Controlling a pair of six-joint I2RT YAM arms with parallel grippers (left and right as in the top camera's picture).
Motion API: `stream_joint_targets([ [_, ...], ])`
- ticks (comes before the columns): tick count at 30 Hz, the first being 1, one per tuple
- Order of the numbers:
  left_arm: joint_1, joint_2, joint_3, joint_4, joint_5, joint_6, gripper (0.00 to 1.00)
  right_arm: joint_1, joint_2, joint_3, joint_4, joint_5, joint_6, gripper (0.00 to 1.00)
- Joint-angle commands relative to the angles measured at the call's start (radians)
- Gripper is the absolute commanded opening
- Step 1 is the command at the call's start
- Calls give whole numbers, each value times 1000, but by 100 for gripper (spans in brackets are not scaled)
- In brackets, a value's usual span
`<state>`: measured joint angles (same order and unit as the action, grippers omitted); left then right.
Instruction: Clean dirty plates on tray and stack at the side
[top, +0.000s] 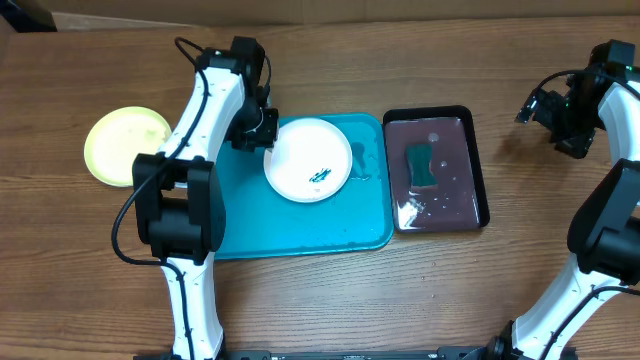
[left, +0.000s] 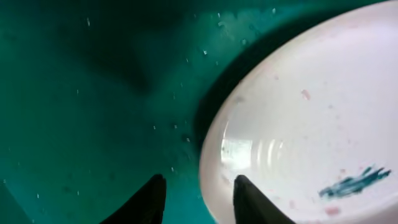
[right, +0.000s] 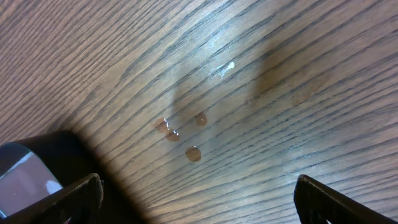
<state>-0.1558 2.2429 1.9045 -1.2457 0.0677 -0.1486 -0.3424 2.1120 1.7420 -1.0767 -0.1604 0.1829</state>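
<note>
The white plate (top: 308, 158) lies on the turquoise tray (top: 300, 235) with a dark teal smear (top: 321, 176) on it. My left gripper (top: 268, 140) is at its left rim. In the left wrist view the fingers (left: 198, 186) are apart and straddle the rim of the white plate (left: 311, 124), one over the plate and one over the tray (left: 93, 93). The yellow-green plate (top: 125, 145) sits on the table left of the tray. The mint-blue plate is out of view. My right gripper (top: 535, 108) is open and empty above bare wood (right: 198, 186).
A black tray (top: 478, 165) with dark liquid and a teal sponge (top: 420, 163) stands right of the turquoise tray; its corner shows in the right wrist view (right: 25, 174). A few brown droplets (right: 193, 154) lie on the wood under the right gripper.
</note>
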Motion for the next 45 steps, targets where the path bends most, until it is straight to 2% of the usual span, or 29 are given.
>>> stream_joint_targets([
  [1, -6, -25, -58, 77, -57, 37, 36, 0, -22, 26, 3, -6, 0, 100],
  [8, -13, -25, -82, 214, -8, 105, 37, 0, -22, 26, 3, -6, 0, 100],
  [13, -20, -25, -85, 253, 46, 104, 24, 0, -22, 26, 3, -6, 0, 100],
  [22, -24, -23, -173, 319, 56, 127, 29, 0, -22, 26, 3, -6, 0, 100],
  [24, -24, -23, -190, 332, 56, 127, 25, 0, -22, 26, 3, -6, 0, 100],
  [26, -23, -23, -194, 321, 57, 126, 15, 0, -22, 26, 3, -6, 0, 100],
  [29, -24, -24, -192, 253, 85, 124, 15, 0, -22, 26, 3, -6, 0, 100],
  [31, -24, -24, -192, 170, 134, 117, 6, 0, -22, 26, 3, -6, 0, 100],
  [33, -24, -23, -192, 84, 181, 90, 4, 0, -22, 26, 3, -6, 0, 100],
  [36, -24, -23, -192, -19, 255, 55, 14, 0, -22, 26, 3, -6, 0, 100],
  [39, -24, -24, -189, -23, 269, 55, 31, 0, -22, 26, 3, -6, 0, 100],
  [45, -2, -24, -140, -5, 257, 29, 36, 0, -22, 26, 3, -6, 0, 100],
])
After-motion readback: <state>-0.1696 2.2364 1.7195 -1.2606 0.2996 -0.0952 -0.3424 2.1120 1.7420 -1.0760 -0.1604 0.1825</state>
